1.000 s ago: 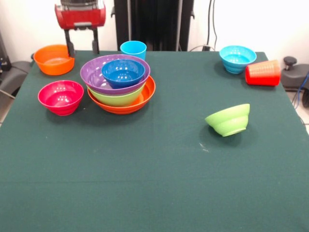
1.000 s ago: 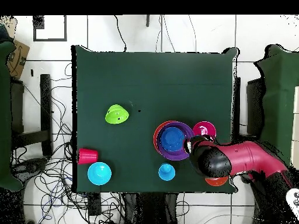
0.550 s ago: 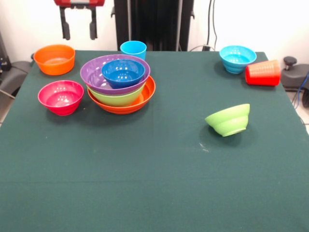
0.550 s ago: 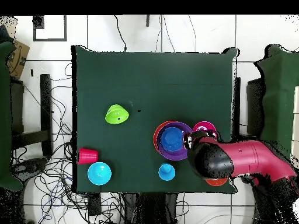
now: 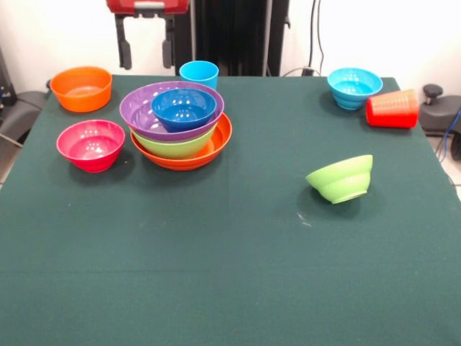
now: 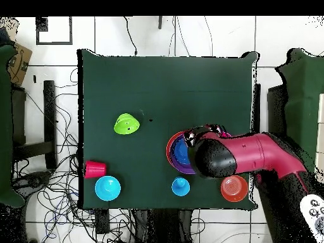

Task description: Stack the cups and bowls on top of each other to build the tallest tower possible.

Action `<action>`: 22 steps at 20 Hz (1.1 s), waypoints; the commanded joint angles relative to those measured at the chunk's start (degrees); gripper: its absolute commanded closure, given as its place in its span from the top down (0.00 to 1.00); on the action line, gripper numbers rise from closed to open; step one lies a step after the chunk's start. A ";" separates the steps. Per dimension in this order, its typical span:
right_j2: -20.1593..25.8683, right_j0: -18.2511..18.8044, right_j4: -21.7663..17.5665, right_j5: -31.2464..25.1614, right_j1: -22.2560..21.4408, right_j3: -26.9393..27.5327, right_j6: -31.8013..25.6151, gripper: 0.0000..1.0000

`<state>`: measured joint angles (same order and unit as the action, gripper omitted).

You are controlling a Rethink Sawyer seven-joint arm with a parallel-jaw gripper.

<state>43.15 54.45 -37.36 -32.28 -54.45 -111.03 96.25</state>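
gripper (image 5: pixel 146 52) shifted toward tower (image 5: pixel 181 126) | jaws apart, empty | bowls: 8 | cups: 2

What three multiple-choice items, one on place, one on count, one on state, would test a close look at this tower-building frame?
1. Where does the dark blue bowl sit?
A. Alone on the table
B. Inside the purple bowl at the top of the tower
C. Beside the red cup

2. How many bowls make up the tower?
A. Two
B. Four
C. Six

3. How does the red cup stand?
A. Lying on its side
B. Upright
C. Nested in the light blue cup

Answers:
1 B: the front view shows it nested in the purple bowl.
2 B: large orange bowl, large lime green bowl, purple and dark blue are nested there.
3 A: its ridged side faces up near the light blue bowl, while the light blue cup stands far from it, behind the tower.
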 commanded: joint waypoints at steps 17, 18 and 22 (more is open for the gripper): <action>-4.09 -2.39 -8.49 1.26 14.06 6.94 -3.00 1.00; -3.91 -2.24 -8.52 1.28 13.99 6.92 -3.05 1.00; -3.19 -1.53 -8.80 2.35 13.08 6.33 -3.20 1.00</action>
<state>41.85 54.06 -41.89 -32.28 -41.66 -106.33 96.25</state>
